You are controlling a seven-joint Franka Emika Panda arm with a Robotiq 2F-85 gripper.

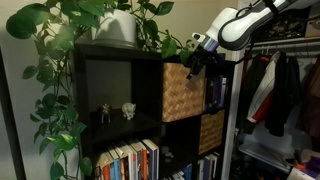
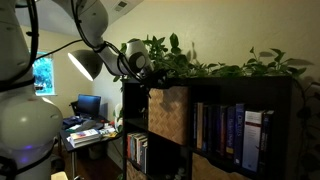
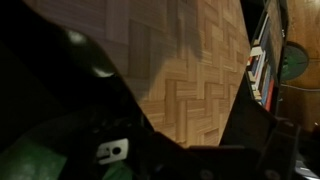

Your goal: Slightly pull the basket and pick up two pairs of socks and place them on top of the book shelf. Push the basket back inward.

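The gripper [image 1: 196,52] hangs at the top front edge of the light tan woven basket [image 1: 182,90]. The basket sits in an upper compartment of the black-brown book shelf [image 1: 110,49] and seems to stick out a little. Its checkered weave fills the wrist view. The fingers are dark and blurred there, so I cannot tell whether they are apart or together. A darker woven basket [image 1: 211,130] sits in the next column, under a row of books.

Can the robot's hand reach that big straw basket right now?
Probably yes. The gripper sits right by the top front edge of the basket, with nothing between them, and the wrist view shows the weave close up.
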